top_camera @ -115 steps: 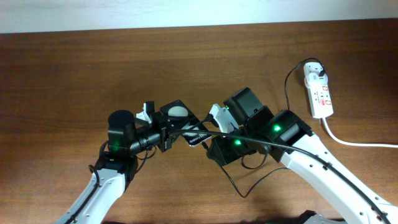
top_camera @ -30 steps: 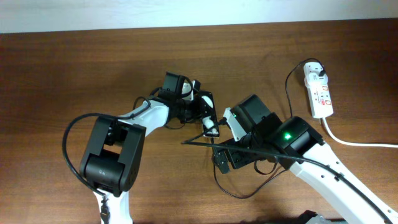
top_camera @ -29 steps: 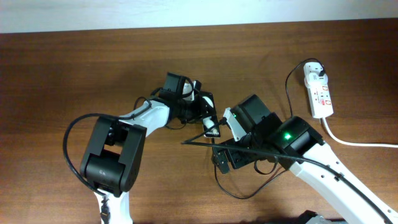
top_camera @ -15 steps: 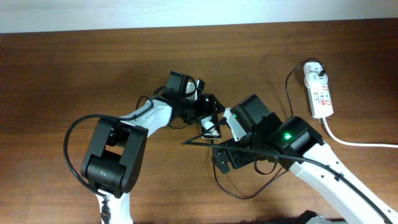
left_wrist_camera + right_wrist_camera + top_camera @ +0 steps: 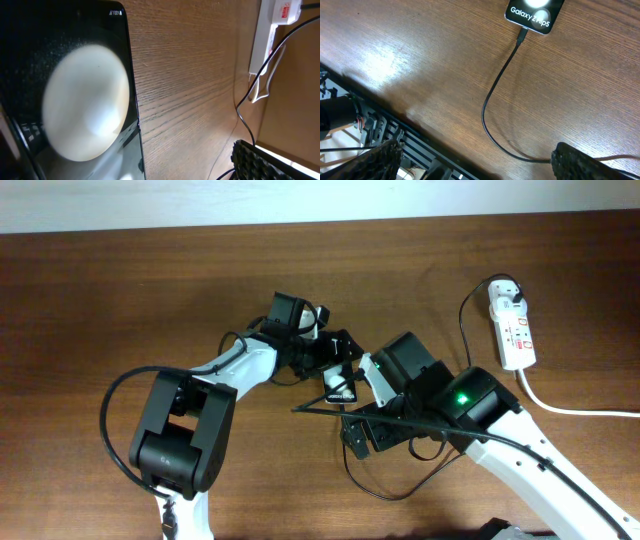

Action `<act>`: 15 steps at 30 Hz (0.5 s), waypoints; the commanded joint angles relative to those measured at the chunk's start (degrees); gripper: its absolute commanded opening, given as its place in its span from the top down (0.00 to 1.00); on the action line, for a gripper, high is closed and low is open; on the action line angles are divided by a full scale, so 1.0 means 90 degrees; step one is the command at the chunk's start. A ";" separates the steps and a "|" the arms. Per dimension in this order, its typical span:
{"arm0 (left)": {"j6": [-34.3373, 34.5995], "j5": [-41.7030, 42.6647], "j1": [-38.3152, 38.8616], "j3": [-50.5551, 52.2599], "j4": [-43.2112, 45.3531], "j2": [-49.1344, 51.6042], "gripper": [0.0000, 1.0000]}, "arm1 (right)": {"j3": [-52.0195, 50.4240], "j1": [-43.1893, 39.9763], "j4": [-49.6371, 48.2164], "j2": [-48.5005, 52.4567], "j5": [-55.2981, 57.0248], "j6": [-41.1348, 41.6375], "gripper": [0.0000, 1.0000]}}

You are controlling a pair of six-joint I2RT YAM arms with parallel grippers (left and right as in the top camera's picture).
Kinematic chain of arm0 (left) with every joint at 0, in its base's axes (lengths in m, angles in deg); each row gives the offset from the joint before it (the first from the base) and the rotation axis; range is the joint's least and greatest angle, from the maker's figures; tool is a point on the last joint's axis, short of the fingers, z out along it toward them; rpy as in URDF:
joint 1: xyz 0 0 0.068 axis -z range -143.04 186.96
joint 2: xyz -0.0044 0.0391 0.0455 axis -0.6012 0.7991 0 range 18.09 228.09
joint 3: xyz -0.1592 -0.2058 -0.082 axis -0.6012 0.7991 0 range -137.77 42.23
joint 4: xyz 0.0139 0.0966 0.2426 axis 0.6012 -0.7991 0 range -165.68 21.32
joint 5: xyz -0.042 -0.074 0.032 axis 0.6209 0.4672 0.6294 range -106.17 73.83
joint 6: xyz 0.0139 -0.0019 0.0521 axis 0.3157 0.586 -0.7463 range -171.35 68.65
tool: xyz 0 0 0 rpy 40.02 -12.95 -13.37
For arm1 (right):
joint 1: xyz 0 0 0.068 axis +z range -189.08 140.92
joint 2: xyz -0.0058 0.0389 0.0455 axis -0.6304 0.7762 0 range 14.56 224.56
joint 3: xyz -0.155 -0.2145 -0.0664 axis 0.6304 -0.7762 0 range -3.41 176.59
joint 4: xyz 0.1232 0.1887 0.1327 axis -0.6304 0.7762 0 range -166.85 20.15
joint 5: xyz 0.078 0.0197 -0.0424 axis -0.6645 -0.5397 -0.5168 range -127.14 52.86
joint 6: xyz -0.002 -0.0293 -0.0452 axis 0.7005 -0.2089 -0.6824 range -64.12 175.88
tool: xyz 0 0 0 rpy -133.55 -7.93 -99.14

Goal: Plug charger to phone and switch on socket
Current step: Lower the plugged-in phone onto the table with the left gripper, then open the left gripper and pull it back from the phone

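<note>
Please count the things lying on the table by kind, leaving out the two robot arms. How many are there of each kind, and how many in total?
Phone: 1
Charger cable: 1
Power strip: 1
Total: 3

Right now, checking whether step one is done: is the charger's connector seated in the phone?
Yes, in the right wrist view the charger ends with its connector tip flush against the end edge of the phone, just below the white lettering.
</note>
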 commanded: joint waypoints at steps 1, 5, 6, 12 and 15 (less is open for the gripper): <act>-0.0124 -0.0852 0.0007 0.0112 -0.0454 0.0085 0.01 | 0.0104 -0.0010 -0.0002 0.0034 0.0056 -0.0039 0.01; -0.0124 -0.0940 0.0007 0.0112 -0.0627 0.0085 0.01 | 0.0104 -0.0010 -0.0002 0.0034 0.0056 -0.0039 0.01; -0.0124 -0.0945 0.0007 0.0112 -0.0627 0.0085 0.01 | 0.0104 -0.0010 -0.0002 0.0034 0.0056 -0.0039 0.01; -0.0124 -0.0988 0.0007 0.0112 -0.0629 0.0085 0.01 | 0.0104 -0.0010 -0.0002 0.0034 0.0056 -0.0039 0.01; -0.0124 -0.1484 0.0007 0.0112 -0.0772 0.0085 0.01 | 0.0104 -0.0010 -0.0002 0.0034 0.0056 -0.0039 0.01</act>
